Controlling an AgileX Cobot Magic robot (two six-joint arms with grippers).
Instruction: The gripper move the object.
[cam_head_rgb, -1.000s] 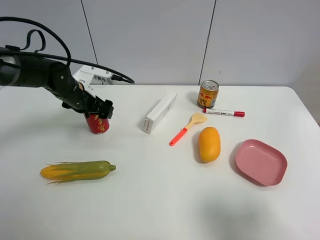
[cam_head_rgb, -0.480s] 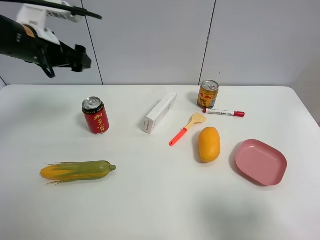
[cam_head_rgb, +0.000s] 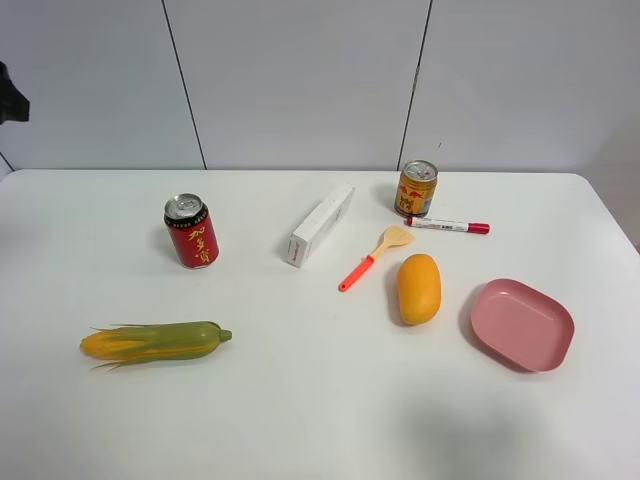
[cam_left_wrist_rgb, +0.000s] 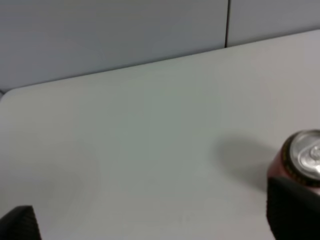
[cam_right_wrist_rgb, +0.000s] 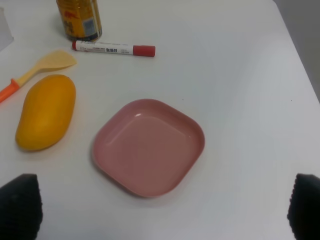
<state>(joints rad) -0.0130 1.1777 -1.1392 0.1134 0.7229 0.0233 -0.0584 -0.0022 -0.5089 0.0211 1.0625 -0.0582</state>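
The red can (cam_head_rgb: 191, 231) with gold lettering and a silver top stands upright and free on the left part of the white table (cam_head_rgb: 300, 400). Only a black bit of the left arm (cam_head_rgb: 8, 100) shows at the left edge of the high view, far above and left of the can. In the left wrist view the left gripper (cam_left_wrist_rgb: 155, 220) is open and empty, its fingertips (cam_left_wrist_rgb: 292, 207) wide apart, with the can (cam_left_wrist_rgb: 302, 160) beside one of them. The right gripper (cam_right_wrist_rgb: 162, 207) is open and empty above the pink plate (cam_right_wrist_rgb: 148, 146); it is out of the high view.
A gold-orange can (cam_head_rgb: 416, 188), a red-capped marker (cam_head_rgb: 448, 225), a white box (cam_head_rgb: 320, 224), an orange-handled spatula (cam_head_rgb: 374, 256), a mango (cam_head_rgb: 418, 288) and the pink plate (cam_head_rgb: 522, 323) lie on the right half. A corn cob (cam_head_rgb: 155, 341) lies at the front left.
The left gripper let go of the red can, rose and drew back up and to the left, almost out of the high view. The can stayed in place.
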